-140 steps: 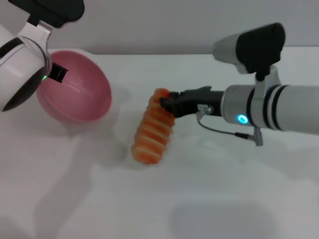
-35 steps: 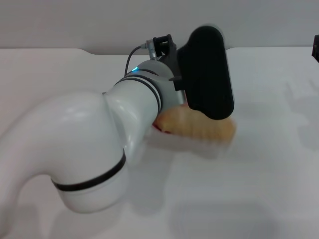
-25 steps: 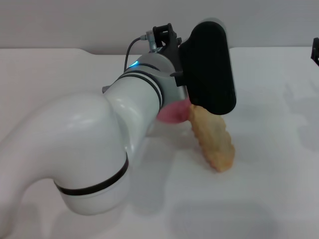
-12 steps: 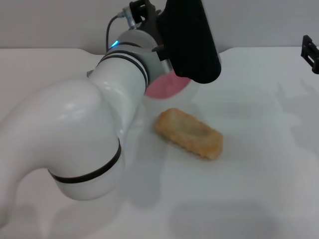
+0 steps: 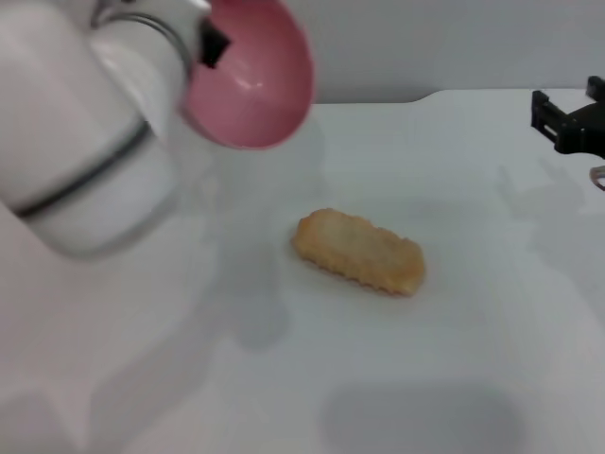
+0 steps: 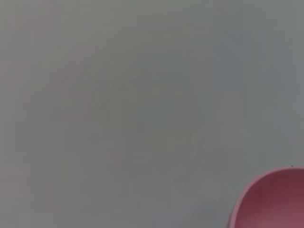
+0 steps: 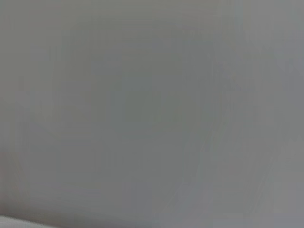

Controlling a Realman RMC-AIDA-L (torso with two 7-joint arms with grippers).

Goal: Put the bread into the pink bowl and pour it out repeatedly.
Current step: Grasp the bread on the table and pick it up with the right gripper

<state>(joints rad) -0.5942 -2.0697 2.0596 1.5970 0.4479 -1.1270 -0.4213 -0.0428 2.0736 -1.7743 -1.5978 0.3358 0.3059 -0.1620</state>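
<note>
The bread (image 5: 359, 252) lies flat on the white table (image 5: 454, 359) near the middle, its tan underside facing up. High at the upper left the pink bowl (image 5: 255, 80) hangs in the air, tipped on its side with the hollow facing me and nothing in it. My left gripper (image 5: 214, 43) is shut on its rim, a black finger showing inside the bowl. A part of the pink bowl (image 6: 275, 202) shows in a corner of the left wrist view. My right gripper (image 5: 567, 121) hovers at the far right edge, well away from the bread.
The large white left arm (image 5: 85, 123) fills the upper left of the head view. A grey wall runs behind the table's far edge (image 5: 425, 95). The right wrist view shows only a plain grey surface.
The left arm has swung up and to the left, carrying the tipped bowl away from the bread. The bread, poured out a second ago, lies still. The right gripper has edged inward.
</note>
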